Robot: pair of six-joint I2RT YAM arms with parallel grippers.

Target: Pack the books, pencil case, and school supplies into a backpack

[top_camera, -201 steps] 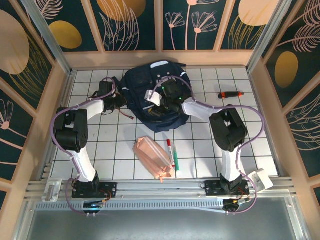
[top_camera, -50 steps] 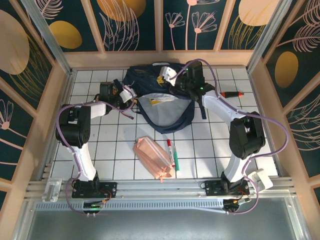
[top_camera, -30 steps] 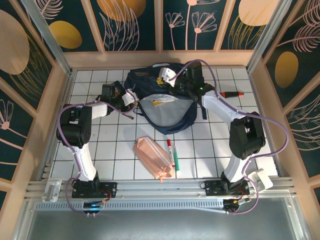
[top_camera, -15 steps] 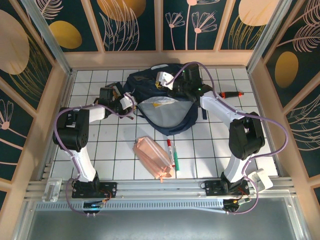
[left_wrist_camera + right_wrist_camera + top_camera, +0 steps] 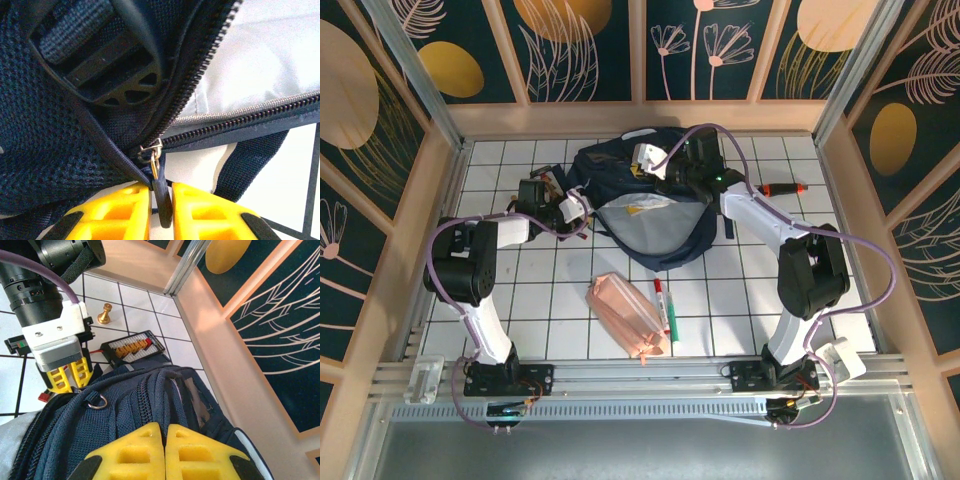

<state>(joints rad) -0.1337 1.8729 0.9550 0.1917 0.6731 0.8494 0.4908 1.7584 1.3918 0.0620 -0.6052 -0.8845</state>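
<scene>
The navy backpack (image 5: 665, 245) lies at the back middle of the table, its main zip open and pale grey lining showing. My left gripper (image 5: 582, 207) is at the bag's left side. In the left wrist view its yellow fingers (image 5: 125, 207) are shut on the dark zipper pull (image 5: 162, 200) below the zip's end. My right gripper (image 5: 665, 175) is at the bag's top edge, shut on a ridge of navy fabric (image 5: 170, 405). The pink pencil case (image 5: 628, 317) and the red-capped marker (image 5: 665, 308) lie side by side on the tiles in front. The books are hidden.
A red-and-black handled tool (image 5: 780, 188) lies at the back right. A black card with orange pieces (image 5: 132, 346) and a small brass pawn-shaped piece (image 5: 104, 314) sit on the tiles by the bag's left side. Wooden walls close in three sides.
The backpack's mouth, closed several seconds ago, now gapes open. In the last second the left gripper has drawn slightly left with the pull, and the right gripper has kept its hold on the top.
</scene>
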